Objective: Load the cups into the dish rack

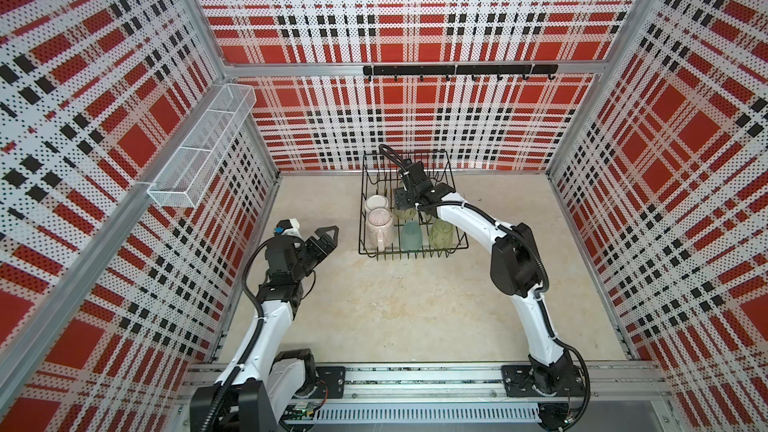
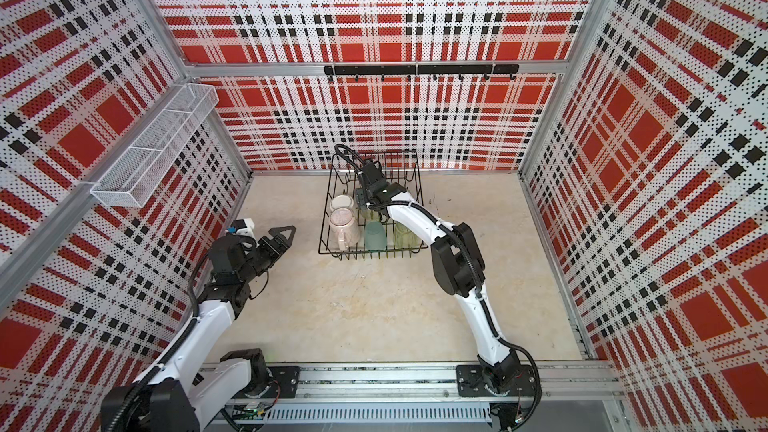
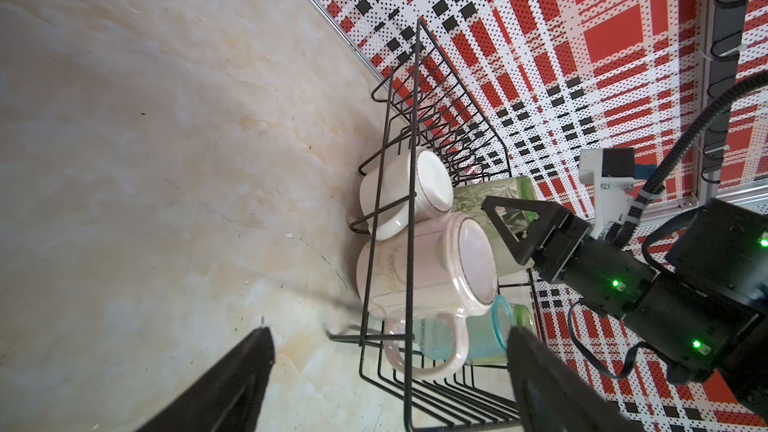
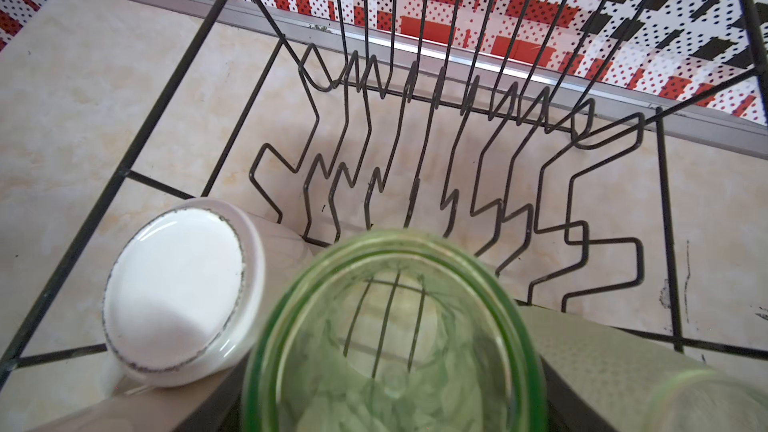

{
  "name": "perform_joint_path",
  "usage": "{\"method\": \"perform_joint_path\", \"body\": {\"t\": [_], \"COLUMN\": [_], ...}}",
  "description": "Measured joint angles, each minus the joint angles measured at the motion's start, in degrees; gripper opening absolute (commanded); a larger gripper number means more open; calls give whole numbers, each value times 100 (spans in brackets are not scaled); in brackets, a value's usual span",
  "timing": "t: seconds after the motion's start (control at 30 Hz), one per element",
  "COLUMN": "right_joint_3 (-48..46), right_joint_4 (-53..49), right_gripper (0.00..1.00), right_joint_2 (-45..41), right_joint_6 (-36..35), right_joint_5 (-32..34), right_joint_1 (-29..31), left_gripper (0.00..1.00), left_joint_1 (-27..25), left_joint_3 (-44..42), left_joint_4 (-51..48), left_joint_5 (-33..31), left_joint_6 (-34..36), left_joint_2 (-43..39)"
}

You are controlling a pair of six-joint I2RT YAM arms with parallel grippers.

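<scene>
- Nearest, above the beige stone-look tabletop (image 1: pixel 374 305), left of the square black wire dish rack (image 1: pixel 362 209) and apart from it: left gripper (image 1: pixel 330 238), fingers spread wide, empty.
- Next, in the rack's front row, mouths down, left to right: pale pink ceramic mug (image 1: pixel 379 224), teal translucent tumbler (image 1: pixel 411 236), green glass tumbler (image 1: pixel 442 234).
- Behind, in the back row: white ceramic mug (image 1: pixel 376 203), mouth down; beside it, second green glass tumbler (image 4: pixel 395 334), inverted, pinched between the fingers of the right gripper (image 1: pixel 405 203).
- Just beside that: pale frosted tumbler (image 4: pixel 702 405), mostly hidden.
</scene>
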Motion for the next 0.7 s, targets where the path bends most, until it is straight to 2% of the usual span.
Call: {"method": "perform_joint_path", "body": {"t": [0.23, 0.7], "right_joint_3": [9, 118], "right_joint_4": [-107, -157], "right_gripper": [75, 93], "right_joint_2": [61, 72], "right_joint_6": [-44, -59], "right_joint_5": [59, -9], "right_joint_1": [0, -2], "left_gripper": [91, 91], "left_joint_1": [0, 0], "left_joint_3": [-7, -9], "left_joint_4": [61, 149], "left_joint_5": [15, 50], "left_joint_6": [-7, -107], "left_joint_2": [37, 114]}}
